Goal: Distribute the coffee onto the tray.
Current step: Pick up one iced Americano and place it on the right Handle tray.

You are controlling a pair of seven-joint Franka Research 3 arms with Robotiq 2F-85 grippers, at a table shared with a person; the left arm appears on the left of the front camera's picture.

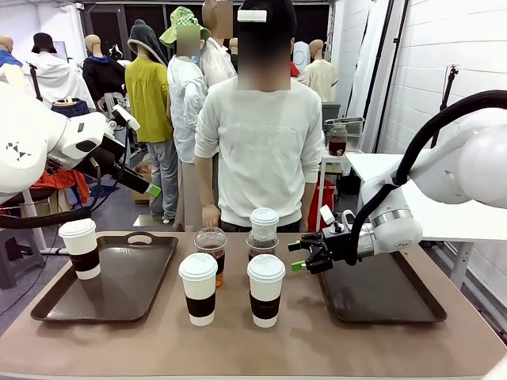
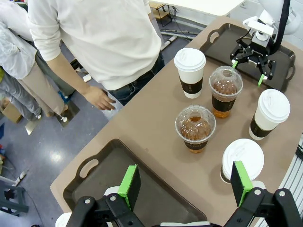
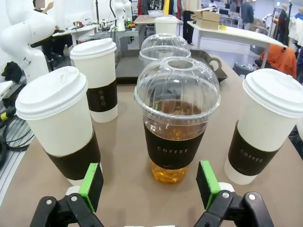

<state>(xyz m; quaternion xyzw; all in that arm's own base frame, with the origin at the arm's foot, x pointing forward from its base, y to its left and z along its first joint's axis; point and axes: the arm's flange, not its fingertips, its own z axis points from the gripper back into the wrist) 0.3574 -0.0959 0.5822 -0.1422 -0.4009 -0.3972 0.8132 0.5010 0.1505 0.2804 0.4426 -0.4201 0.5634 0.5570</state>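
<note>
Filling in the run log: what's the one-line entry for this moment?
left gripper: open, above left tray | right gripper: open, facing iced coffee | left tray: one white cup

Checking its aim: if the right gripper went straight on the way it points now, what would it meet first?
Most likely the nearer dome-lidded iced coffee, which sits centred ahead of the right gripper and its open jaws. The white cups stand off to either side of that line.
</note>
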